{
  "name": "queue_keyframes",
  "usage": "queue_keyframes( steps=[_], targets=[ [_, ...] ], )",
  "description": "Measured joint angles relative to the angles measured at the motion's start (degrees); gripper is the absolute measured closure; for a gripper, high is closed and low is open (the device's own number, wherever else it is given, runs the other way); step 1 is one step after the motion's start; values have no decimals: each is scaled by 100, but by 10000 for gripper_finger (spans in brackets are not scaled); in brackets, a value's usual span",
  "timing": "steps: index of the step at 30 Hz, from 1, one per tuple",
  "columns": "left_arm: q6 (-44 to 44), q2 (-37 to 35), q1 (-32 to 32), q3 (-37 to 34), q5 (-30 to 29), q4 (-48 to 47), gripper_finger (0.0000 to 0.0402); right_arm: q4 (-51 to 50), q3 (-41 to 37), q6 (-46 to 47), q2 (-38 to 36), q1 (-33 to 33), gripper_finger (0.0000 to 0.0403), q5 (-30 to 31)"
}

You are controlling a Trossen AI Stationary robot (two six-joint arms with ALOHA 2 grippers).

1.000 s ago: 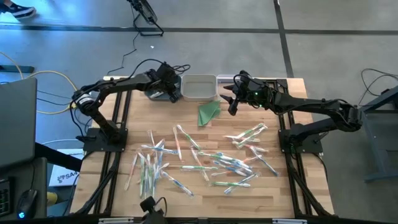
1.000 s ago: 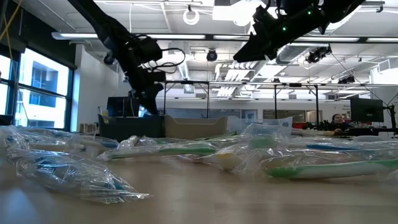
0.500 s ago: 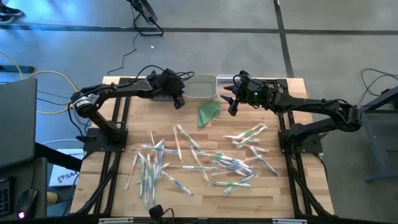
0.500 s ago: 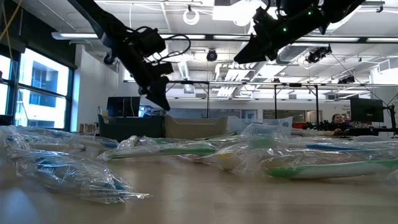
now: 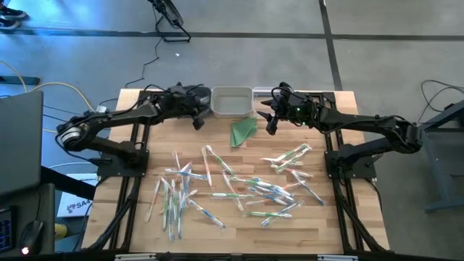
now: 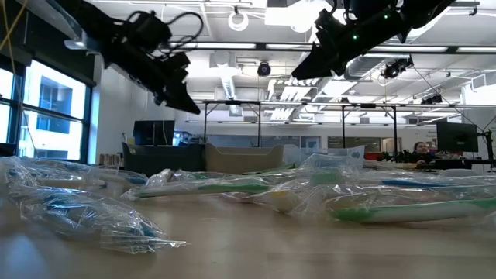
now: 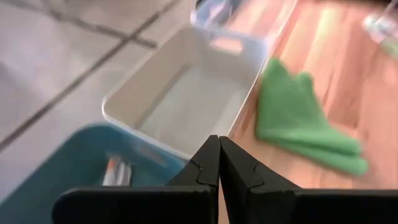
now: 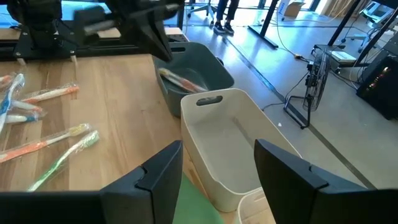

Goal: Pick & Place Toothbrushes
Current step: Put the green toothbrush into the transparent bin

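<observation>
Plastic-wrapped toothbrushes (image 5: 239,185) lie scattered mid-worktop (image 5: 319,225). Our left gripper (image 5: 196,122), fingers pressed together and empty, should spread them before descending on one brush; right gripper (image 5: 270,123) waits, fingers half open.

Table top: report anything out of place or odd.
A folded green cloth lies beside the white bin, the only item that is not a toothbrush or a bin. The toothbrushes lie scattered across the table. Nothing looks damaged.

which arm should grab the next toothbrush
Probably the right. Its end effector hangs open by the green cloth, empty, above the toothbrushes. The left end effector is shut beside the bins.
</observation>
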Motion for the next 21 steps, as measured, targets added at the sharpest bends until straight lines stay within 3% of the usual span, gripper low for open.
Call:
queue_keyframes(
  steps=[6, 21],
  targets=[
    [6, -786, -2, -581, 346, 644, 401, 3, 0, 95, 0, 0, 211, -25],
    [247, -2294, -2, -1250, 987, 789, 401, 51, 0, 111, 0, 11, 211, -44]
  ],
)
